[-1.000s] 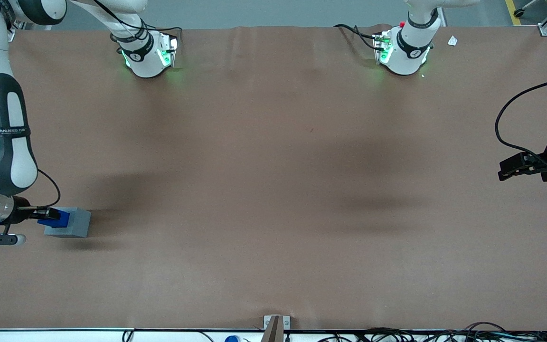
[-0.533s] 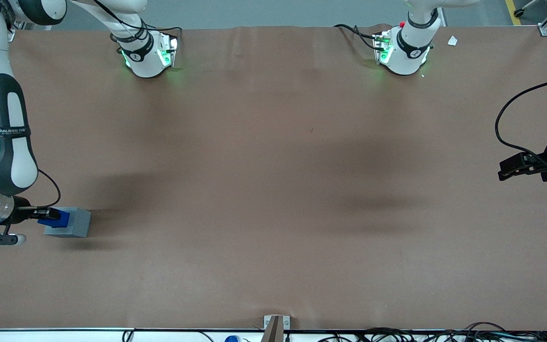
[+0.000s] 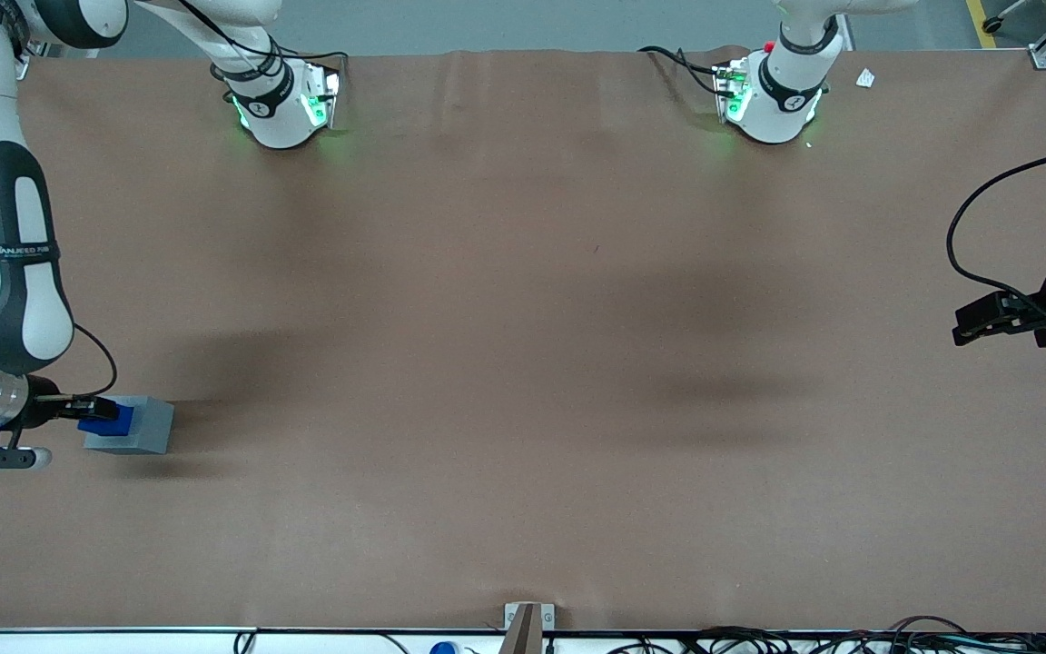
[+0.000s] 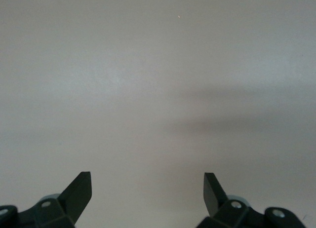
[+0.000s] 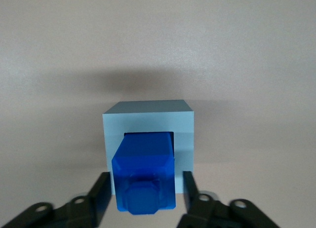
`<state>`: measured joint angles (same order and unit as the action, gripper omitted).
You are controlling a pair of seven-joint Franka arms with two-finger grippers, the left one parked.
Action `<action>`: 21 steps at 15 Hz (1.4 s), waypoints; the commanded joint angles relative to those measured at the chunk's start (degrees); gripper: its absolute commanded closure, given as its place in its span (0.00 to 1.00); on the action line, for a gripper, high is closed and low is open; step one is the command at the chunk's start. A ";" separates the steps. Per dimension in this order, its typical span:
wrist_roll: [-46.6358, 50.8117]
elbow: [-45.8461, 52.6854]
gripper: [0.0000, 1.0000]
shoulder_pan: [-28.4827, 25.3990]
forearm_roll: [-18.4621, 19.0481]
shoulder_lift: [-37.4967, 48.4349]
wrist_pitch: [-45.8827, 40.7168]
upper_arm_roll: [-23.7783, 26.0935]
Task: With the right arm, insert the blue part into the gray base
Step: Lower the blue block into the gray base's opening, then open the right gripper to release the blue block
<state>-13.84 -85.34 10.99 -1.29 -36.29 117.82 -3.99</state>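
Lower left of the front frame: claw (image 3: 98, 410) spread, fingers (image 5: 100, 196) just off blue part (image 5: 144, 171) sitting in gray base (image 5: 148, 123) recess on bench (image 3: 523, 363).

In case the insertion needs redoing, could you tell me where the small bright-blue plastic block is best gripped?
Grip the small bright-blue plastic block by its flat side faces protruding from the light-gray boxy base, approaching from above; the gripper flanks them.

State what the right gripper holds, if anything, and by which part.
Apparently nothing: the gripper's jaws flank the bright-blue plastic block, seated in the light-gray boxy base, with a gap showing.
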 commanded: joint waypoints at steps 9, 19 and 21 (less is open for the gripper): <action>-0.22 1.93 0.02 0.26 0.06 1.92 -5.91 0.83; 2.68 2.37 0.00 -2.73 0.06 15.09 -20.95 1.09; 2.86 2.37 0.00 -4.04 0.06 17.38 -23.06 1.00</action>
<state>-12.41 -81.41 7.99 -1.29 -22.16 96.43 -3.14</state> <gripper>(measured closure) 0.000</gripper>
